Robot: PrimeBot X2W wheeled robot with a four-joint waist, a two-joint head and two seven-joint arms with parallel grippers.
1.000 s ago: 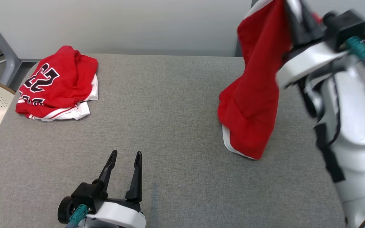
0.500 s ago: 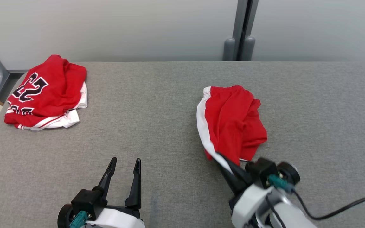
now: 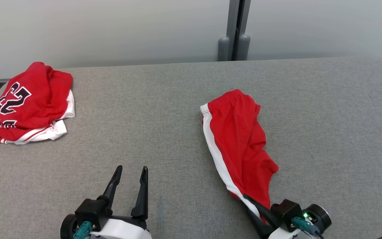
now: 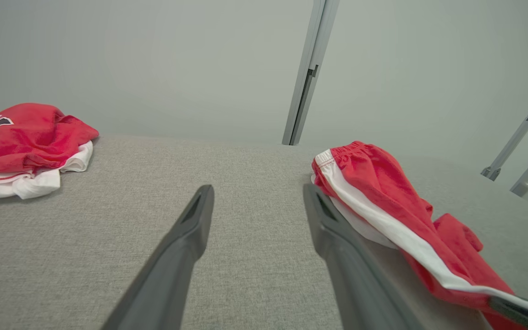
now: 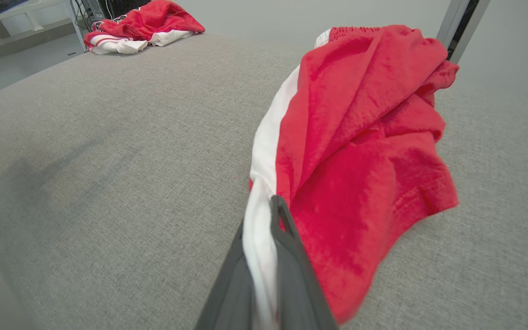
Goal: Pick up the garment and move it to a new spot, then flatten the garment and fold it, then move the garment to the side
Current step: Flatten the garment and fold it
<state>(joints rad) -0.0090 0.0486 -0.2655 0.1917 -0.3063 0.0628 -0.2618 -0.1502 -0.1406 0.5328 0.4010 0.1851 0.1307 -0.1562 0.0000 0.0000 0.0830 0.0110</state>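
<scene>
The red shorts with a white side stripe (image 3: 240,146), hanging at upper right a second ago, now lie stretched right of centre on the grey fabric counter (image 3: 164,116). The right gripper (image 3: 248,200) still pinches their hem, lower right; the left gripper (image 3: 132,168) stands open, lower left. Flattening probably comes next.

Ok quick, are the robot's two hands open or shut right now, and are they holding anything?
Left gripper: open, holding nothing.
Right gripper: shut on the white-striped edge of the red shorts.
</scene>
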